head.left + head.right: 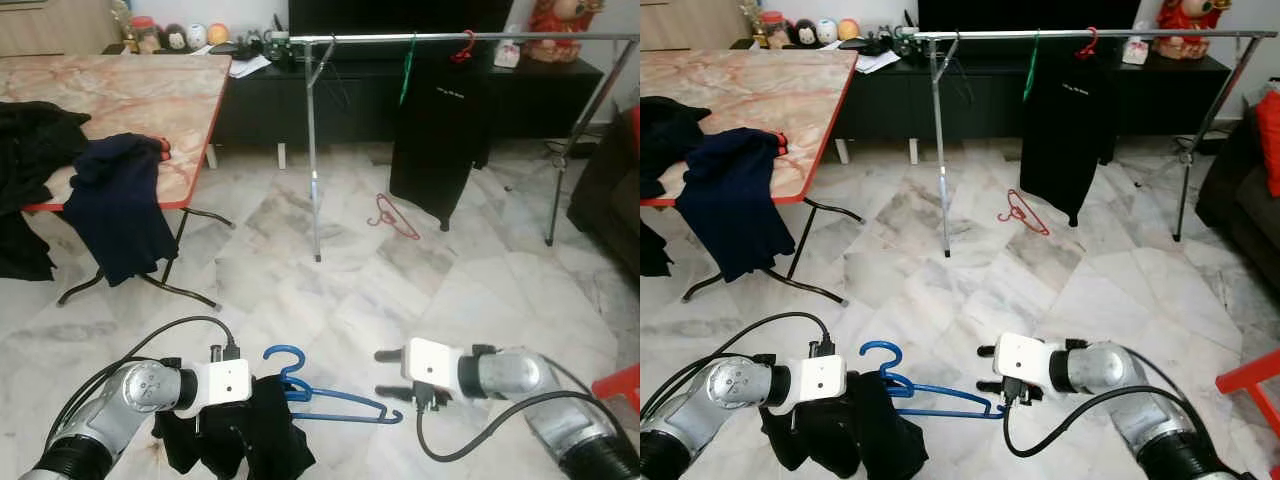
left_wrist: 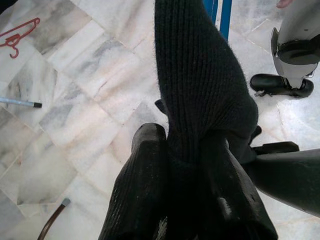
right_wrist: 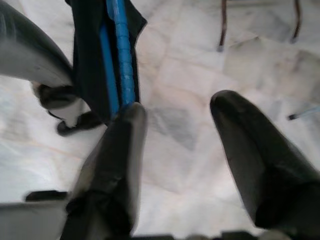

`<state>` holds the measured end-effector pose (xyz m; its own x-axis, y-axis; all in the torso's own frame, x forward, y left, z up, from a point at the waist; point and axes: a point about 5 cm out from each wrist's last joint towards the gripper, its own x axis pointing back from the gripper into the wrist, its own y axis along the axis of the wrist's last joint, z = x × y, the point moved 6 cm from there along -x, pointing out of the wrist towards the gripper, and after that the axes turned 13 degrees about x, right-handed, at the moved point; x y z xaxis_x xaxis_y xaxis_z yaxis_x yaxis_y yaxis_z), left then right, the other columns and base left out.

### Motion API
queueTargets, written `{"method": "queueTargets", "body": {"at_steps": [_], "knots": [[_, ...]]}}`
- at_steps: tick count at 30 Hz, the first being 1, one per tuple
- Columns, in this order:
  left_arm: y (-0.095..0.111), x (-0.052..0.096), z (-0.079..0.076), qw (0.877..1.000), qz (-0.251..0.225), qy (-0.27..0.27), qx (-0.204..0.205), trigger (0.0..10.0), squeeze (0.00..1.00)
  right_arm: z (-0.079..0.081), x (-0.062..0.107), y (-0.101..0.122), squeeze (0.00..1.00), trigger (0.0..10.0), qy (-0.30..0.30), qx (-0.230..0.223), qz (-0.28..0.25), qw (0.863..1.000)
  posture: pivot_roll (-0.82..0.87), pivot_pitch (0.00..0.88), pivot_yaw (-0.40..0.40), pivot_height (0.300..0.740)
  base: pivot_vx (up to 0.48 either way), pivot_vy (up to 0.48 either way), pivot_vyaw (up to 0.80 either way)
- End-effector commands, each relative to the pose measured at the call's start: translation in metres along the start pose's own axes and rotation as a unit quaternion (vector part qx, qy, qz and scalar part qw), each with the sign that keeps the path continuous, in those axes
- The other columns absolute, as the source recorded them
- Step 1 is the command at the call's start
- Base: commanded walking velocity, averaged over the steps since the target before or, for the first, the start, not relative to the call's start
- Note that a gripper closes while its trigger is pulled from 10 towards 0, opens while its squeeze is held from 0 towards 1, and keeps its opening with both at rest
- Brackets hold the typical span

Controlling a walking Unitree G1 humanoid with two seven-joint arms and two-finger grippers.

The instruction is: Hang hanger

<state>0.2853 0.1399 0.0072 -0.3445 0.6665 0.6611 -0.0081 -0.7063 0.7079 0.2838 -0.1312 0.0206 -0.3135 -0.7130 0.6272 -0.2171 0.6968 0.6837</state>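
A blue hanger [image 1: 320, 392] lies low over the floor with a black knit garment [image 1: 250, 440] draped on its left half. My left gripper [image 2: 185, 155] is shut on that garment, its fingers [image 2: 145, 150] pinching the bunched cloth. My right gripper [image 1: 386, 374] stands open just beyond the hanger's right end. In the right wrist view the blue bar [image 3: 120, 55] ends beside one fingertip [image 3: 131, 117], with nothing between the fingers. The metal clothes rail [image 1: 450, 38] stands ahead, carrying a black garment [image 1: 440, 130] and a red hanger [image 1: 463, 48].
A red hanger [image 1: 395, 215] lies on the marble floor under the rack. A marble-topped folding table [image 1: 130, 90] stands at the left with a dark blue garment [image 1: 120, 205] hanging over its edge. A dark sofa [image 1: 610, 190] and red stool [image 1: 620, 385] are at the right.
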Motion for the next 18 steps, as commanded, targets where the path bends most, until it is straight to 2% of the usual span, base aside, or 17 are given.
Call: {"method": "queueTargets", "body": {"at_steps": [1,3,4,5,6,9,12,18], "knots": [[0.013,0.001,0.011,1.000,-0.011,0.011,-0.027,10.0,0.00,0.000,0.000,0.001,1.00,10.0,-0.002,-0.030,-0.007,1.000,-0.07,0.013,-0.007,0.740,0.000,0.000,0.00],[0.016,0.001,0.015,0.999,-0.013,0.018,-0.024,10.0,0.00,0.005,-0.003,-0.003,0.96,10.0,0.010,-0.048,0.003,0.999,-0.07,0.012,-0.007,0.740,0.000,0.000,0.00],[0.018,0.000,0.016,0.999,-0.015,0.019,-0.023,10.0,0.00,0.009,-0.003,-0.003,0.68,10.0,0.021,-0.046,0.001,0.999,-0.07,0.012,-0.007,0.740,0.000,0.000,0.00],[0.020,0.000,0.016,0.999,-0.016,0.020,-0.023,10.0,0.00,0.012,-0.003,-0.003,0.68,10.0,0.028,-0.045,0.000,0.999,-0.07,0.012,-0.007,0.740,0.000,0.000,0.00],[0.022,-0.001,0.017,0.999,-0.016,0.019,-0.026,10.0,0.00,0.013,-0.004,0.000,0.00,10.0,0.030,-0.046,-0.011,0.998,-0.07,0.015,-0.010,0.740,0.000,0.000,0.00],[0.025,-0.004,0.019,0.999,-0.015,0.020,-0.034,10.0,0.00,0.011,-0.008,0.000,0.00,10.0,0.023,-0.048,-0.009,0.999,-0.07,0.016,-0.008,0.740,0.000,0.000,0.00],[0.027,-0.007,0.015,0.999,-0.016,0.008,-0.041,10.0,0.00,0.014,-0.013,0.002,0.00,10.0,0.032,-0.043,-0.007,0.999,-0.07,0.017,-0.005,0.740,0.000,0.000,0.00],[0.026,-0.006,0.010,0.999,-0.013,-0.005,-0.041,10.0,0.00,0.002,-0.019,0.012,0.00,10.0,-0.006,-0.038,-0.030,0.999,-0.06,0.023,-0.004,0.740,0.000,0.000,0.00]]}}
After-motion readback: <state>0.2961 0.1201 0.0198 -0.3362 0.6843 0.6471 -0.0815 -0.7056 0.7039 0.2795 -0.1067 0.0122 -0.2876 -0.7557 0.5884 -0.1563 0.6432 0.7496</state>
